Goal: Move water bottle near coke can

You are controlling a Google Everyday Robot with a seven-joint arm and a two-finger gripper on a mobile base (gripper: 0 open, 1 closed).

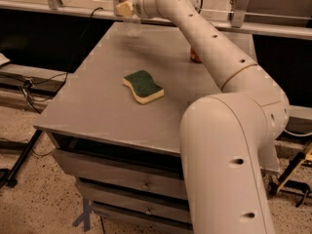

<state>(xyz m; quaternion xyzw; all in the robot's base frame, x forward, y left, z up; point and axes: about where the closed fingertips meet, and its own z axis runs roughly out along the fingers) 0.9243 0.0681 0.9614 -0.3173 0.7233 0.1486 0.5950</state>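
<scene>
Standing upright at the far edge of the table (97,106), at 12 o'clock from the sponge (143,86): water bottle (132,27), clear plastic.

Claw (124,8): at the bottle's upper body, touching it or just beside it. It is about a quarter open and closing; I cannot tell whether it has hold of anything.

Coke can (195,56): at 4 o'clock from the bottle, mostly hidden behind the arm (219,48), with only a red sliver showing.

Step in hand, as judged: securing the bottle.

Handling notes: grip squarely at mid-body; lift only a little and keep it upright; carry toward 4 o'clock, the sponge lying off that line; set down just beside the can without knocking it.
</scene>
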